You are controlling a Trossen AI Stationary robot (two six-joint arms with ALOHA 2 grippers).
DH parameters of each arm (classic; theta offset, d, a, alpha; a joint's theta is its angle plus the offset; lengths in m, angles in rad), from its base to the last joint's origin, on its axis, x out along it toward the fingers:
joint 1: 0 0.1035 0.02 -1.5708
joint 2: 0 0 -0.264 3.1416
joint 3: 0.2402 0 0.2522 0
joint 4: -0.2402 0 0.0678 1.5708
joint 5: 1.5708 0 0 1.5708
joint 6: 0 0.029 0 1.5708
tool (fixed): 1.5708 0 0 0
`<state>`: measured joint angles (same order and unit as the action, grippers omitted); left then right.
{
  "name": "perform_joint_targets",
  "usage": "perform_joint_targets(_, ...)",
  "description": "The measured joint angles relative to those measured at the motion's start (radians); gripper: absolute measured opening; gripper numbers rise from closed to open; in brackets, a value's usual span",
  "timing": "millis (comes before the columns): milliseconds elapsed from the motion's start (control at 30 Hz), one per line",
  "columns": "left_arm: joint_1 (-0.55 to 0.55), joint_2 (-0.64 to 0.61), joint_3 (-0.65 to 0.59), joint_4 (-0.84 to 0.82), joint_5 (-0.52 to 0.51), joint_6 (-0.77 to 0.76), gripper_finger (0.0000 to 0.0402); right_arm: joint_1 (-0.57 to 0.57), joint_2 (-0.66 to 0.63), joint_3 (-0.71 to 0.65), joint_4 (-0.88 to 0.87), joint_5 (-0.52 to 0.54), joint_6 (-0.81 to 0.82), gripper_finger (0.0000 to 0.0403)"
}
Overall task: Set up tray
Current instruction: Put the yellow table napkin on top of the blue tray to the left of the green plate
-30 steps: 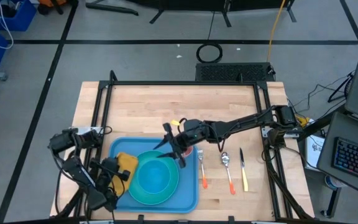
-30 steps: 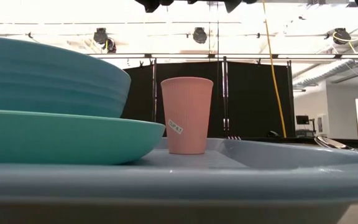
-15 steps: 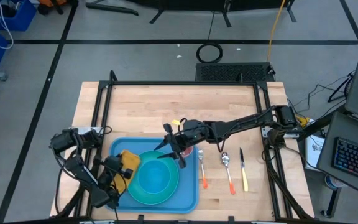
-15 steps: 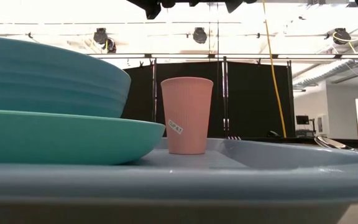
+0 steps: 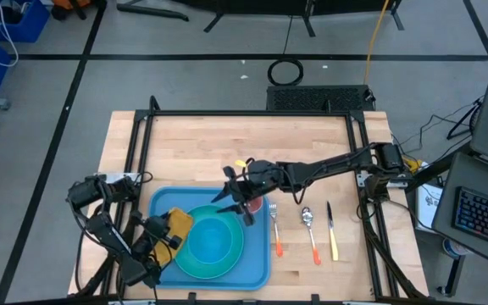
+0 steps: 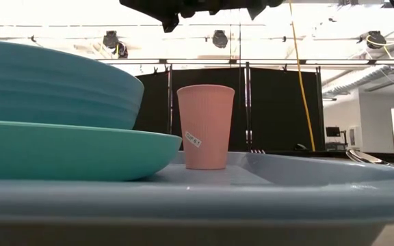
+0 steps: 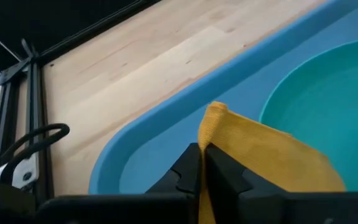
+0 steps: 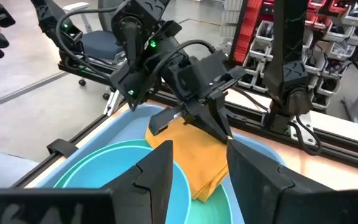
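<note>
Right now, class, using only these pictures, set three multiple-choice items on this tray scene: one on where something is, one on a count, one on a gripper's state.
1. Where does the pink cup stand?
A. On the tray, beside the plate
B. On the bare wood
C. Inside the bowl

2. How many utensils lie on the table to the right of the tray?
A. One
B. Three
C. Five

3. What is the left gripper doing?
A. Open above the cup
B. Shut on the yellow cloth
C. Holding a spoon

Answers:
1 A: the low view shows the cup on the tray floor next to the teal plate.
2 B: the high view shows a fork, a spoon and a knife side by side.
3 B: the left wrist view shows the dark fingers pinched together on the cloth's edge.
</note>
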<state>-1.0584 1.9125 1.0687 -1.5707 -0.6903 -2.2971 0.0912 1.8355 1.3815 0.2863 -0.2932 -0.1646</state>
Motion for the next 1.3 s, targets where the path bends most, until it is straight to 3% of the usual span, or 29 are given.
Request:
perform_joint_targets(200, 0.004, 0.0, 0.0, 0.0, 0.032, -0.047, 0.0012, 0.001, 0.0, 0.0, 0.0, 0.0, 0.0, 0.0144)
perform_joint_targets(367, 0.009, -0.005, 0.0, -0.001, 0.032, -0.062, 0.0044, 0.0, 0.0, 0.0, -0.003, 0.0, 0.0, 0.0144)
perform_joint_targets(500, 0.022, -0.005, 0.0, -0.001, 0.035, -0.069, 0.0099, 0.0, 0.0, 0.0, -0.017, 0.0, 0.0, 0.0144)
perform_joint_targets(700, 0.051, -0.01, 0.001, 0.0, 0.063, -0.074, 0.0222, -0.004, 0.0, 0.0, -0.047, -0.006, 0.011, 0.0144)
perform_joint_targets(767, 0.049, -0.022, 0.003, 0.0, 0.049, -0.068, 0.0256, -0.014, 0.0, 0.0, -0.054, -0.067, 0.04, 0.0144)
perform_joint_targets(867, 0.014, -0.079, 0.004, 0.0, -0.079, -0.063, 0.0296, -0.045, 0.0, 0.0, -0.053, -0.177, 0.123, 0.0144)
perform_joint_targets(1067, -0.115, -0.219, 0.005, -0.002, -0.462, -0.026, 0.034, -0.116, 0.0, 0.0, -0.053, -0.34, 0.239, 0.0144)
perform_joint_targets(1167, -0.169, -0.274, 0.005, 0.001, -0.547, 0.001, 0.035, -0.149, 0.0, 0.0, -0.052, -0.419, 0.291, 0.0144)
perform_joint_targets(1300, -0.253, -0.322, 0.005, 0.003, -0.703, 0.055, 0.0353, -0.17, 0.0, 0.0, -0.055, -0.445, 0.318, 0.0144)
